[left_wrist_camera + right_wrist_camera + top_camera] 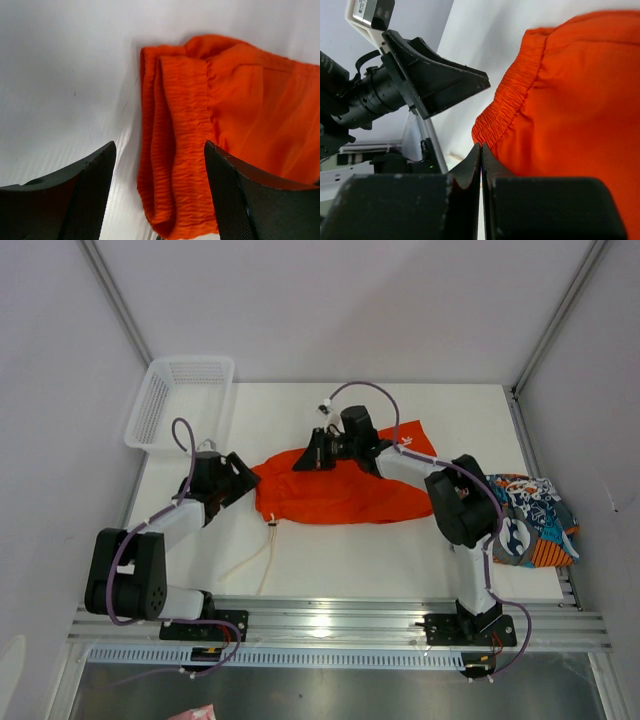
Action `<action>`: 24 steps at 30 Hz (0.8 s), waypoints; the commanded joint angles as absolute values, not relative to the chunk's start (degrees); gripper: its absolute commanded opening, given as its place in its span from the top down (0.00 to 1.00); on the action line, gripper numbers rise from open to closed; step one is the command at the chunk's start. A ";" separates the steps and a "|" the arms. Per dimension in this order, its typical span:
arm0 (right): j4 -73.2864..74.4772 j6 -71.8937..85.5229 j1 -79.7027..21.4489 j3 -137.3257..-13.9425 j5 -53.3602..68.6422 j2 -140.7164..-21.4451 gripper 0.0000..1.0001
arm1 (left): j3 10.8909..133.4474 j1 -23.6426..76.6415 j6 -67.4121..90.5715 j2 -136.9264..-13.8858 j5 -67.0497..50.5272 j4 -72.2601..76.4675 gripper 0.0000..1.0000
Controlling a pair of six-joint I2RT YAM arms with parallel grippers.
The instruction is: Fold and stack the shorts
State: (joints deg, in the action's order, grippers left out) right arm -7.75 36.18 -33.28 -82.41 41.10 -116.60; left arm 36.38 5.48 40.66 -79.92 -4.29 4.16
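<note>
Orange shorts (pixel 340 492) lie mid-table — left gripper (pixel 243 478) gaping at their waistband (pixel 185 150), right gripper (pixel 305 458) clenched shut beside them — printed shorts (pixel 530 522) at right, basket (pixel 150 418) far left.

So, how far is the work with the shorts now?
Done: the orange shorts look folded once lengthwise, the waistband doubled. In hand: the left gripper stands open at that waistband, and the right gripper is shut at the far edge; whether it pinches cloth is unclear. Left: the printed shorts lie crumpled at the right, unfolded, and nothing is stacked yet.
</note>
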 commanded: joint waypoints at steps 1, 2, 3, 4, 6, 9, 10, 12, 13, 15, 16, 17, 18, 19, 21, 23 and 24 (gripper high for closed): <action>-17.48 42.09 -34.19 -83.84 44.82 -121.63 1.00 | 33.40 4.92 41.66 -75.86 -7.47 5.98 0.26; -18.88 43.06 -34.62 -84.46 45.69 -123.99 1.00 | 31.66 4.83 41.57 -74.72 -7.91 6.32 0.26; -21.68 45.33 -34.80 -84.64 45.96 -125.23 1.00 | 31.21 4.66 41.57 -74.19 -8.26 6.50 0.26; -23.01 46.40 -34.80 -84.90 46.23 -126.46 1.00 | 30.07 4.48 41.75 -73.66 -9.31 6.76 0.26; -25.49 48.77 -34.80 -85.95 46.76 -130.24 1.00 | 28.39 4.39 42.18 -72.08 -10.72 8.08 0.26; -22.95 48.26 -34.80 -87.97 45.19 -134.28 1.00 | 24.88 4.39 43.68 -70.23 -13.18 10.80 0.24; -22.07 48.08 -34.80 -88.50 44.74 -135.25 1.00 | 23.83 4.39 44.29 -70.05 -13.97 11.51 0.22; -20.66 47.73 -34.89 -89.03 43.77 -136.57 1.00 | 22.85 4.39 44.65 -70.48 -14.41 12.66 0.21; -20.57 47.72 -34.89 -89.03 43.51 -137.37 1.00 | 22.68 4.39 44.74 -71.01 -14.59 13.00 0.21; -20.13 47.64 -34.89 -88.68 43.07 -137.72 1.00 | 22.59 4.39 44.65 -72.67 -15.03 13.71 0.21; -20.39 47.55 -34.89 -88.51 43.15 -137.64 1.00 | 22.59 4.39 44.74 -73.12 -15.20 14.49 0.21; -20.65 47.55 -34.89 -88.24 43.33 -137.38 1.00 | 22.50 4.39 44.74 -73.65 -15.38 14.94 0.21; -20.92 47.55 -34.81 -87.55 43.50 -137.03 1.00 | 22.50 4.39 44.91 -74.26 -15.55 15.29 0.21; -21.35 47.37 -34.80 -87.19 43.51 -135.89 1.00 | 22.59 4.39 45.00 -74.44 -15.47 15.38 0.21; -21.36 47.02 -34.63 -86.84 43.68 -134.74 1.00 | 23.11 4.31 44.74 -74.62 -14.59 14.68 0.21; -22.84 47.80 -34.37 -86.40 45.52 -132.98 1.00 | 24.34 3.70 44.12 -74.01 -14.07 12.67 0.22; -24.50 48.77 -34.28 -85.87 46.48 -132.20 1.00 | 24.52 3.52 43.86 -73.39 -13.37 11.87 0.22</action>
